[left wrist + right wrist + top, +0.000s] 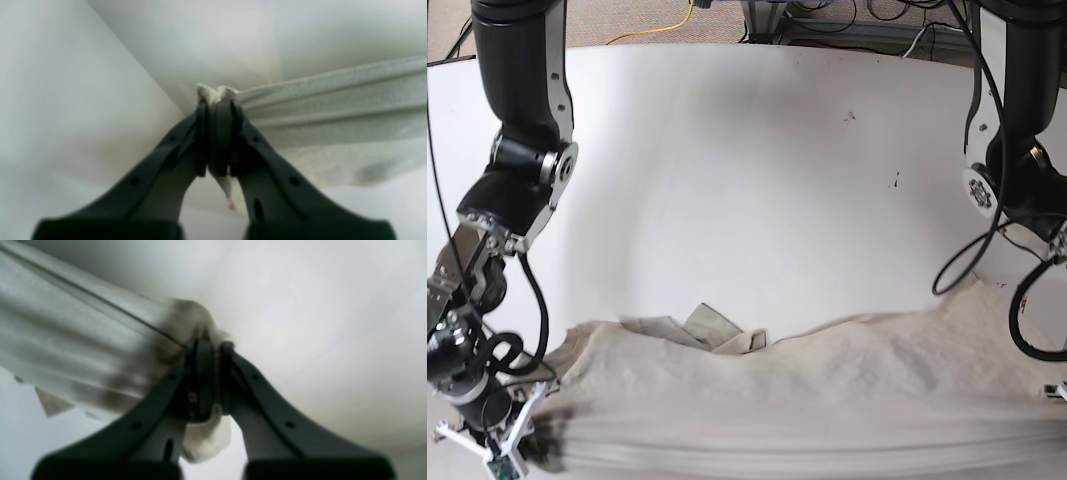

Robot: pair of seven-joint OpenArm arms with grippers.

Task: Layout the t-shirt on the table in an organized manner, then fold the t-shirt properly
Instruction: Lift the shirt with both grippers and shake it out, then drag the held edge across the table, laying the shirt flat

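The pale grey t-shirt (827, 390) hangs stretched in a long band across the near edge of the white table (757, 180), with folded flaps bunched at its upper left. In the left wrist view my left gripper (215, 100) is shut on a pinched corner of the t-shirt (333, 110), whose hem runs off to the right. In the right wrist view my right gripper (208, 343) is shut on a bunched end of the t-shirt (66, 340), which stretches away to the left. In the base view both grippers sit at the bottom corners, mostly hidden.
The right arm (507, 190) stands at the left of the base view and the left arm (1017, 180) at the right, with a black cable loop (957, 260) beside it. Small dark specks (894, 182) mark the tabletop. Cables lie beyond the far edge.
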